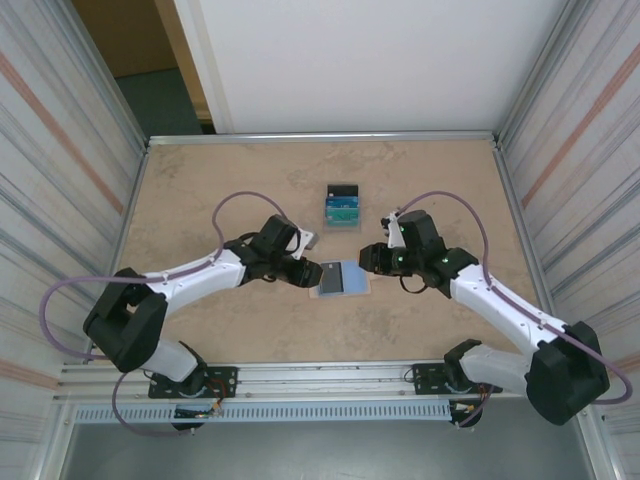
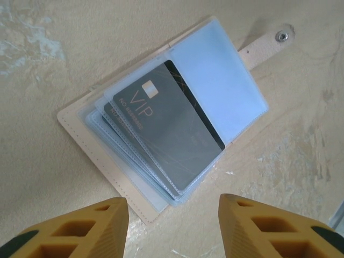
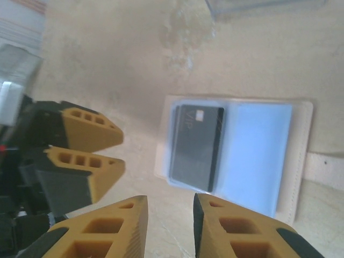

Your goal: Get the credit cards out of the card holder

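The tan card holder (image 1: 352,290) lies open on the table between my two grippers, its snap tab (image 2: 267,44) stretched out flat. A black credit card (image 2: 172,134) marked VIP sits in the top clear sleeve, with more sleeves stacked under it. My left gripper (image 2: 173,226) is open just short of the holder's near corner, touching nothing. From the opposite side, my right gripper (image 3: 169,226) stands open with a narrow gap, just short of the black card (image 3: 196,145) and the holder's edge (image 3: 306,140). The left fingers (image 3: 88,156) show there too.
A small pile of coloured cards (image 1: 342,203), black, blue and teal, lies farther back on the table. Pale striped panels close in the left and right sides. The tabletop (image 1: 230,180) around the holder is bare marbled beige.
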